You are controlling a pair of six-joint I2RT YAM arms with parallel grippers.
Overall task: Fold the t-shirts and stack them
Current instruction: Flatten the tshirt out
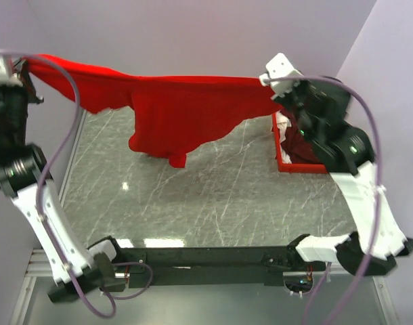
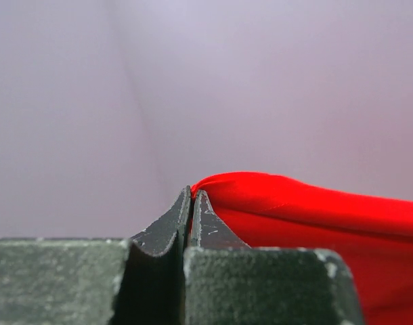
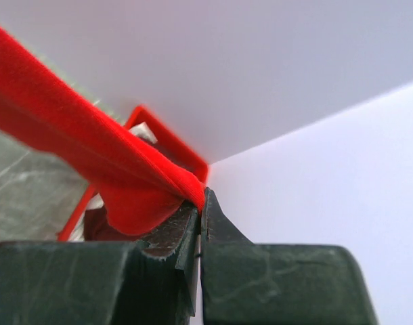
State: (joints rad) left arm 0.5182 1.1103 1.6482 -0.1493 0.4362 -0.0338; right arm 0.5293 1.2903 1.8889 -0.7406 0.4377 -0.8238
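Note:
A bright red t-shirt (image 1: 179,112) hangs stretched in the air between both arms, its lower part drooping down to the grey marble table (image 1: 213,196). At the far left, my left gripper (image 1: 27,68) is shut on one end of the shirt; the left wrist view shows red cloth (image 2: 294,210) pinched between its tips (image 2: 191,193). My right gripper (image 1: 271,87) is shut on the other end at the far right, with red fabric (image 3: 125,176) pinched at its tips (image 3: 202,193). Dark maroon cloth (image 1: 302,145) and white fabric (image 1: 282,123) lie in the red tray (image 1: 279,159).
The red plastic tray (image 3: 162,132) sits at the table's right edge, below my right gripper. Pale walls close in behind and on both sides. The arm bases and a black rail (image 1: 213,257) run along the near edge.

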